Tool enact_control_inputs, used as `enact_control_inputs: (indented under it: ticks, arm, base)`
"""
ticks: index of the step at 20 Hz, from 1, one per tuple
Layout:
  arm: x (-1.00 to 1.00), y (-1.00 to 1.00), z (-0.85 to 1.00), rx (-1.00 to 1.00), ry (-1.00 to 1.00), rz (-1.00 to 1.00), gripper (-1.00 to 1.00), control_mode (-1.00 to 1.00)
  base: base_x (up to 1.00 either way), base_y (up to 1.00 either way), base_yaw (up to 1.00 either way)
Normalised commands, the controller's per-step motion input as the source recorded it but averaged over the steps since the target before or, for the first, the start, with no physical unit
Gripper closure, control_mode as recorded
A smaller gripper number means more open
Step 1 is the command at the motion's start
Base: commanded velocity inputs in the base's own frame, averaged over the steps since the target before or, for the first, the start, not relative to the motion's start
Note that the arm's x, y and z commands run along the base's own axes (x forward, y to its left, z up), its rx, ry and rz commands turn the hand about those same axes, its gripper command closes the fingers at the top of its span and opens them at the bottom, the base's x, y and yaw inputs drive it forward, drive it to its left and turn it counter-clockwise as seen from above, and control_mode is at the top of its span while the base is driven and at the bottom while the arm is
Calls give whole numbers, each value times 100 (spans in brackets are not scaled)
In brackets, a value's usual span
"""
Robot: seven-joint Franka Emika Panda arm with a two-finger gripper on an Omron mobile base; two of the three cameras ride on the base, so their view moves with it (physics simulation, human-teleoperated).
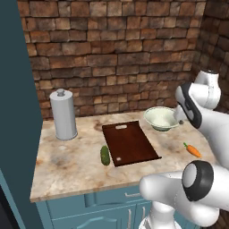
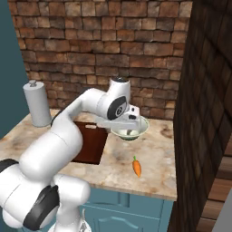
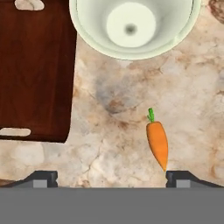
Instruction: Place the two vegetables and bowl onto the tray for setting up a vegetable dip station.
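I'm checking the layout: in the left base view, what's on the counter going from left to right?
Grey canister → cucumber → tray → bowl → carrot.

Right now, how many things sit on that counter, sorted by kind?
Vegetables: 2, the cucumber and the carrot
Bowls: 1, the pale bowl
Trays: 1, the dark reddish-brown tray
Canisters: 1, the grey canister
Total: 5
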Motion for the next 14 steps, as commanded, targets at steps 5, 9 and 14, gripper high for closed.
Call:
enact_control_inputs:
  ticks: [5, 9, 14]
  arm:
    - [0, -35, -61, -6, 5, 0, -100, -100]
    - [0, -22, -42, -10, 11, 0, -100, -100]
    - [0, -15, -34, -9, 13, 0, -100, -100]
  base:
    - [0, 0, 0]
    - [0, 0, 0]
    - [0, 0, 0]
